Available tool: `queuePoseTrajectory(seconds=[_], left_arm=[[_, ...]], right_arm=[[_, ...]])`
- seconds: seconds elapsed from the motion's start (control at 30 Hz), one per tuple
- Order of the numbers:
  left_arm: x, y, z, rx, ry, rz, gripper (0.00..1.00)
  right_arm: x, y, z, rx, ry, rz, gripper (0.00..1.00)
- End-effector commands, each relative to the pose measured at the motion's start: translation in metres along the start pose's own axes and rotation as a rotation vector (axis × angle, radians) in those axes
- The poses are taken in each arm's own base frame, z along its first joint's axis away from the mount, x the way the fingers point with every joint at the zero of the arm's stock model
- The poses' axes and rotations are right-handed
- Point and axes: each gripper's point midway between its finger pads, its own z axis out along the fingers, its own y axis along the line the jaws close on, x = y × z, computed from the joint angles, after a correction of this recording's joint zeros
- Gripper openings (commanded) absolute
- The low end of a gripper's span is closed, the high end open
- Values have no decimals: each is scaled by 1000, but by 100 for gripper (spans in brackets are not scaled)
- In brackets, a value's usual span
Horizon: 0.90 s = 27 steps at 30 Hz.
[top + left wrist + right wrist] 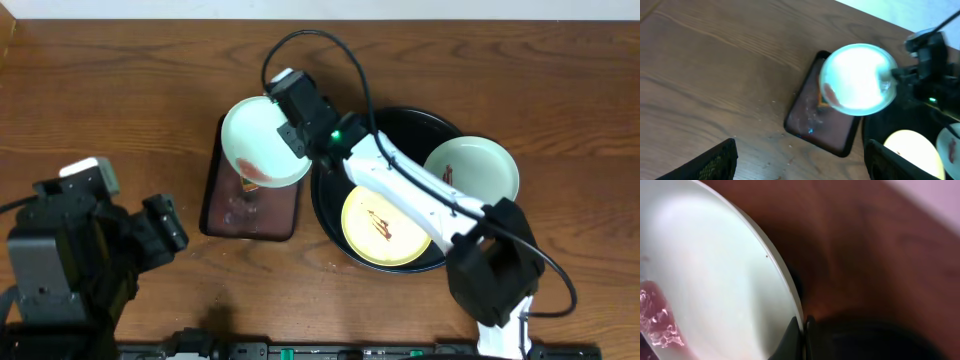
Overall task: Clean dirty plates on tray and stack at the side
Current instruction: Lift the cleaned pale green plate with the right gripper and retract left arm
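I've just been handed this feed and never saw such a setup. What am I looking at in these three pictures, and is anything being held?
Two robot arms work at a wooden table. One picture looks down from above; the others come from a camera on each wrist. The right gripper pinches the rim of a mint-white plate with a reddish smear, holding it tilted over a small brown rectangular tray. The left gripper is open and empty, off to the side. On the round black tray lie a yellow smeared plate and another mint-white plate.
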Motion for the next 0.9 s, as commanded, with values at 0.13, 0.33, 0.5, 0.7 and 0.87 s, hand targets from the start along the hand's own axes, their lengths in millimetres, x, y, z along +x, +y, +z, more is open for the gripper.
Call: queuePoseTrajectory(seconds=[0.13,0.33,0.5,0.7,0.87], left_arm=[[0,12,-1,-63,-5,5,82],[-1,13,-1,-70,-8,5,82],[0,13,-1,-70,-8,5,82],[0,13,-1,-70,-8,5,82],[0,13,-1,-70,-8,5,82]], right_arm=[[-51,-18,-64,231,-137,-282,1],[-62,-4,-88,407,-143,-475,1],[-71,8,-106,498,-156,-573,1],[-72,19,-114,535,-134,-709,1],[-72,21,-115,544,-107,-823,1]])
